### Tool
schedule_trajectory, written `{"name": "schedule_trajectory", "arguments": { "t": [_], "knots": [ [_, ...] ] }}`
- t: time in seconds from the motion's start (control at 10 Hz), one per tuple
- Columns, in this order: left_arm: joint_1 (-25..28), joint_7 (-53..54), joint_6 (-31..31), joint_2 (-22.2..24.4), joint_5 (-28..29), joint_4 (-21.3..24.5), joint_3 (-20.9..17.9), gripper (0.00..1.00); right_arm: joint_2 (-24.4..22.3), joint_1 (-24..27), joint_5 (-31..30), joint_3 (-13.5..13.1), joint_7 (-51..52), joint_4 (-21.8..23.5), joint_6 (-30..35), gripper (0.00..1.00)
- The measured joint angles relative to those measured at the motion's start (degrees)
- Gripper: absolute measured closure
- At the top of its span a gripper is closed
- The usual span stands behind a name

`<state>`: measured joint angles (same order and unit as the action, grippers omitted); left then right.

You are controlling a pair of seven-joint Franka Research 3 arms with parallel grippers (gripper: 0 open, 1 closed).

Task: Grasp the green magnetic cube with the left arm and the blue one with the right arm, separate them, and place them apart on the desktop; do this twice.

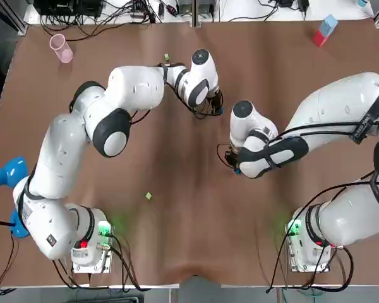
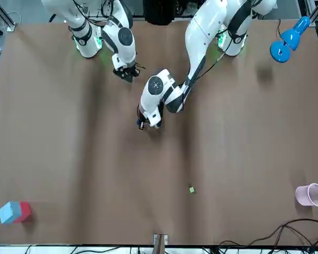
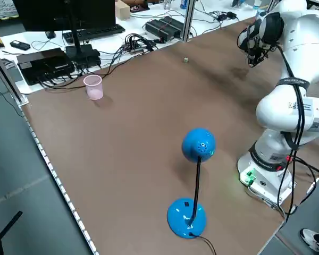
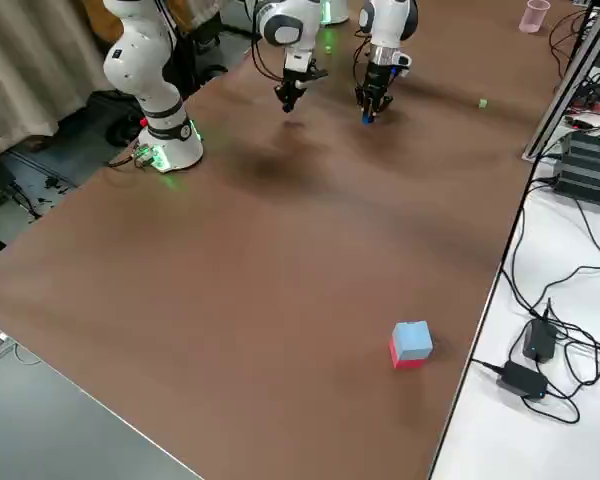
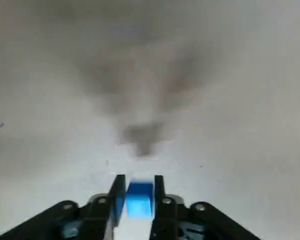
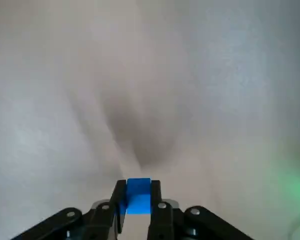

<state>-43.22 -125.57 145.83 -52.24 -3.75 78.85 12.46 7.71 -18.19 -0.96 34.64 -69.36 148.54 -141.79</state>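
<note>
Left gripper (image 5: 139, 180) clamps a small light-blue magnetic cube (image 5: 139, 200) between its fingers. Right gripper (image 6: 138, 184) clamps a small blue magnetic cube (image 6: 138, 197) likewise (neither holds green). The brown desktop (image 1: 189, 240) lies directly below each.

On the bench (image 1: 189, 240) you find the cup (image 1: 60, 48) far-left, the block pair (image 1: 324, 30) far-right, the lamp (image 1: 3, 173) at the left edge, and a loose cube (image 1: 148, 196) left of centre.

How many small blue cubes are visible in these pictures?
2. One blue cube is held in the left hand, the other blue cube in the right hand, both over the middle of the table. More may hide under the arms.
</note>
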Motion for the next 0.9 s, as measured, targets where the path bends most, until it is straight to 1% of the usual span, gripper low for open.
{"name": "schedule_trajectory", "arguments": {
  "t": [0.1, 0.2, 0.3, 0.4, 0.5, 0.6, 0.7, 0.8, 0.9],
  "knots": [
    [0.13, 0.03, 0.04, 0.16, 0.00, -0.36, -0.20, 0.50, 0.00, 0.20, 0.00, 0.02, 4.00, 0.83, -0.01, 0.77],
    [0.56, 0.04, -0.31, 0.76, 0.00, -0.67, -0.42, 0.34, 0.00, 0.24, 0.00, 0.22, 6.19, 1.48, -0.03, 0.77],
    [1.45, 0.06, -1.83, 2.07, 0.00, -0.93, -0.78, 0.21, 0.00, 0.24, 0.00, 0.82, 7.00, 1.79, -0.07, 0.75],
    [3.32, 1.55, -4.97, 4.24, 0.02, -1.20, -0.94, 0.05, -0.01, 0.25, 0.00, 1.47, 7.12, 1.90, -0.13, 0.74],
    [5.67, 4.88, -8.95, 7.14, 0.38, -1.48, -1.17, 0.00, -0.01, 0.25, 0.00, 1.90, 7.15, 1.88, -0.38, 0.61],
    [7.72, 7.95, -12.26, 10.08, 2.68, -1.56, -1.73, 0.00, -0.03, 0.25, 0.00, 2.02, 7.25, 1.83, -0.54, 0.46],
    [9.76, 9.55, -15.78, 12.94, 6.72, -1.61, -2.18, 0.00, -0.11, 0.25, 0.00, 2.04, 7.36, 1.60, -0.62, 0.32],
    [11.83, 11.13, -19.52, 15.54, 9.56, -1.63, -2.36, 0.00, -0.19, 0.27, 0.00, 2.04, 7.37, 0.66, -0.91, 0.17],
    [14.07, 14.57, -24.01, 18.08, 10.73, -1.70, -2.42, 0.00, -0.31, 0.30, -0.01, 2.06, 7.40, -1.57, -1.48, 0.01]
  ]
}}
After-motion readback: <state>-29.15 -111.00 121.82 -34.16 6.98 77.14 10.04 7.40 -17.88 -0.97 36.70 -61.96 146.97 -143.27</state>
